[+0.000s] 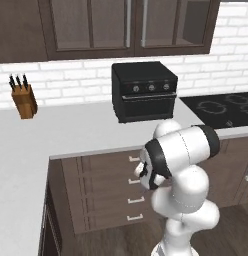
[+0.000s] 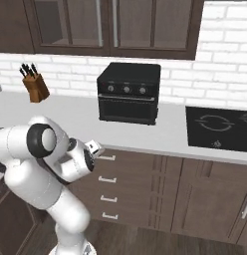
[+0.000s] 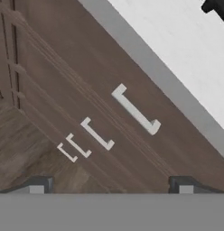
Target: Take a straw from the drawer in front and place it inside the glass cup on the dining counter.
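Observation:
A stack of several dark-brown drawers sits under the white worktop, all of them shut. The top drawer (image 3: 152,97) carries a small silver bar handle (image 3: 135,110) (image 1: 134,159) (image 2: 106,158). My gripper (image 3: 111,187) is open with nothing between its fingertips (image 3: 39,185), and it points at the drawer fronts from a short way off. In the right base view my hand (image 2: 93,148) hovers just left of the top handle, level with the worktop's edge. The straw is hidden. The glass cup and the dining counter are out of view.
A black toaster oven (image 1: 144,91) (image 2: 128,93) stands on the white worktop (image 1: 76,130). A knife block (image 1: 23,97) is at its far left and a black cooktop (image 2: 220,127) at the right. The worktop turns towards me on the left (image 1: 16,170).

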{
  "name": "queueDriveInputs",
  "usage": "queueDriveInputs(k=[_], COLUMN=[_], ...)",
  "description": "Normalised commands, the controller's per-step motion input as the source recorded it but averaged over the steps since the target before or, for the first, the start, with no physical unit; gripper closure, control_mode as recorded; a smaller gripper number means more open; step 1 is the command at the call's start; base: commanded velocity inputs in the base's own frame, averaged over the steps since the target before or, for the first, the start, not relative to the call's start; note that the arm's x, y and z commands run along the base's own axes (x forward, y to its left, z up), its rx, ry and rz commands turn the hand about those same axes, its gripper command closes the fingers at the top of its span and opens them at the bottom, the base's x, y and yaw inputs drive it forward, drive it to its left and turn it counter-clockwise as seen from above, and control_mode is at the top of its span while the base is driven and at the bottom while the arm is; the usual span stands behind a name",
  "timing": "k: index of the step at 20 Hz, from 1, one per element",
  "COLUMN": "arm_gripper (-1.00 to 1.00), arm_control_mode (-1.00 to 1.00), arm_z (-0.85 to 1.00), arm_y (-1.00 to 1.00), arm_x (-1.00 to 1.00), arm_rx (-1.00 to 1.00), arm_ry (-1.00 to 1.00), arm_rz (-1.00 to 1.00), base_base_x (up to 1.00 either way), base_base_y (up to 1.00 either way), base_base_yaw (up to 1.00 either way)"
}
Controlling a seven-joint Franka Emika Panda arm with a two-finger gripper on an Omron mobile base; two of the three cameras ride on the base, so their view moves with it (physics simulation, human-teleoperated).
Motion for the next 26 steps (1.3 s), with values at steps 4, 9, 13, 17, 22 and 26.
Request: queueDriveInputs(k=[4,9,13,17,22,26], arm_gripper=[-1.0,-1.0,-1.0,-1.0,-1.0,-1.0], arm_control_mode=[-1.0,-1.0,-1.0,-1.0,-1.0,-1.0], arm_z=[-0.61,-0.46,-0.41,-0.06,-0.14,0.0], arm_y=[0.01,0.0,0.0,0.19,0.31,0.42], arm_x=[0.01,0.14,0.09,0.0,-0.01,0.0], arm_rx=[-0.14,-0.04,0.0,0.0,0.0,0.07], arm_ry=[-0.09,-0.11,-0.08,-0.05,-0.13,-0.32], arm_rz=[0.0,0.0,0.0,0.0,0.0,0.0], base_base_x=[0.0,0.0,0.0,0.0,0.0,0.0], base_base_y=[0.0,0.0,0.0,0.0,0.0,0.0], base_base_yaw=[0.0,0.0,0.0,0.0,0.0,0.0])
